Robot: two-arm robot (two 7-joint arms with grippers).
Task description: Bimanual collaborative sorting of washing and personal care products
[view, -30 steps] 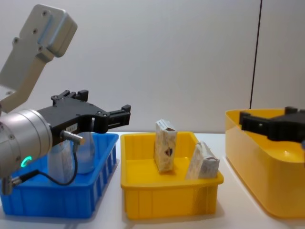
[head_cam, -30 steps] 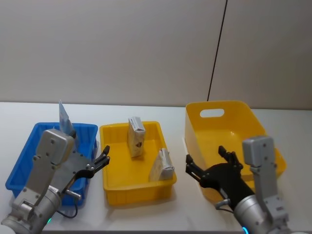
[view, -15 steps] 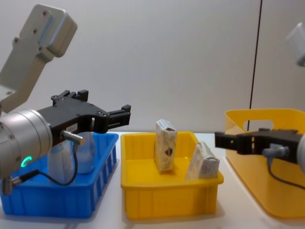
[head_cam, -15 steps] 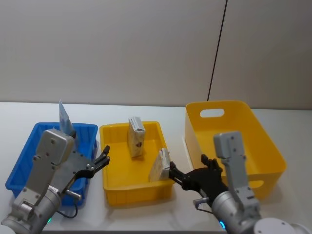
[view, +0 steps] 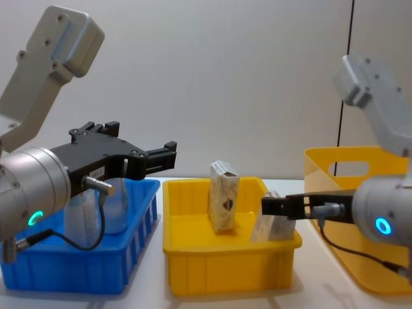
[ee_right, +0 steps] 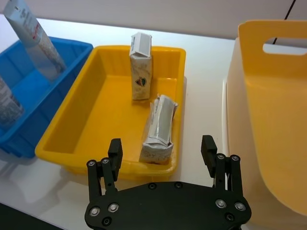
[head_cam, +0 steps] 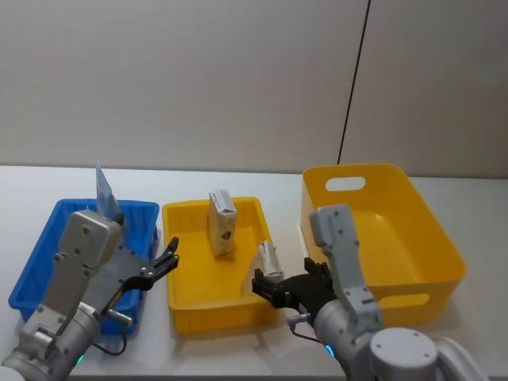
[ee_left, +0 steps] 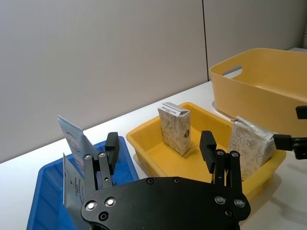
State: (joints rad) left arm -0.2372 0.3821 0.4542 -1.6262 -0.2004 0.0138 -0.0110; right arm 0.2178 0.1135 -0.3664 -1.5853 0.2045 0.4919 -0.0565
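Standing in the shiny blue plastic tray [head_cam: 36, 255] on the left are flat, soft blue-grey pouches [head_cam: 104, 190], with their thin tops pointing up. The left gripper [head_cam: 169, 252] hangs over that tray's near right corner. Its black fingers [ee_left: 111, 153] are spread wide with nothing between them.

Next on the white tabletop [head_cam: 286, 184] sits the smooth yellow plastic tray [head_cam: 222, 315], shaped like a shallow box. At its back a small cream cardboard carton with a dark mark [head_cam: 223, 226] stands tall, folded top up. A second cream carton [head_cam: 268, 258] lies tilted by the right wall. Its long side runs front to back, and its folded top points up, leaning toward the right wall.

The right gripper [head_cam: 282, 276] is low at the tray's front right corner, just in front of that tilted carton. Its fingers [ee_right: 115, 153] are wide apart and hold nothing.

On the far right stands the big, deep yellow plastic tub [head_cam: 397, 230] with rounded corners and a handle hole.
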